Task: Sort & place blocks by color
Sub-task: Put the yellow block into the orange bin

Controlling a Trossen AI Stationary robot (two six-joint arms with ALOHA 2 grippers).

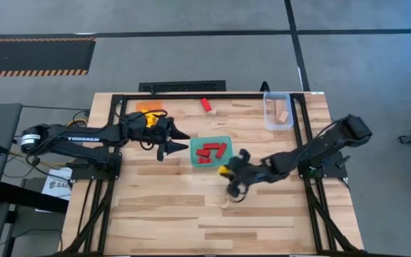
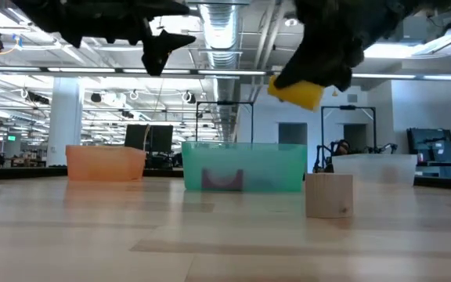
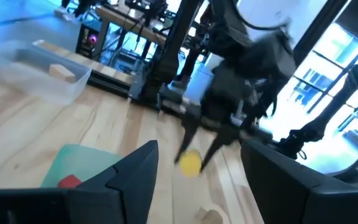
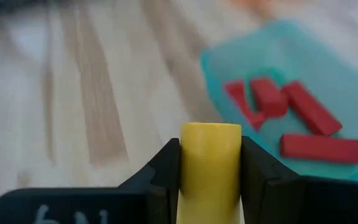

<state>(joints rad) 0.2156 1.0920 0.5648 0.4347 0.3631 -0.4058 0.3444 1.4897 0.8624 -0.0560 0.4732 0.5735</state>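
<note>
Clamped between my right gripper's [image 4: 211, 180] fingers is a yellow cylinder block [image 4: 211, 163], lifted off the worktop [image 1: 163, 207] just beside the teal tray [image 1: 194, 146] holding red blocks [image 1: 210, 152]. My left gripper [image 1: 175, 140] hovers open on that tray's other side, and one pale wood block [image 2: 329, 195] stands on the worktop under the right gripper.

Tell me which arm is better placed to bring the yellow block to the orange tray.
Probably the left: the orange tray is on its side, so the right tool, which grips the yellow block, has to hand it over. The left tool is open beside the orange tray.
</note>
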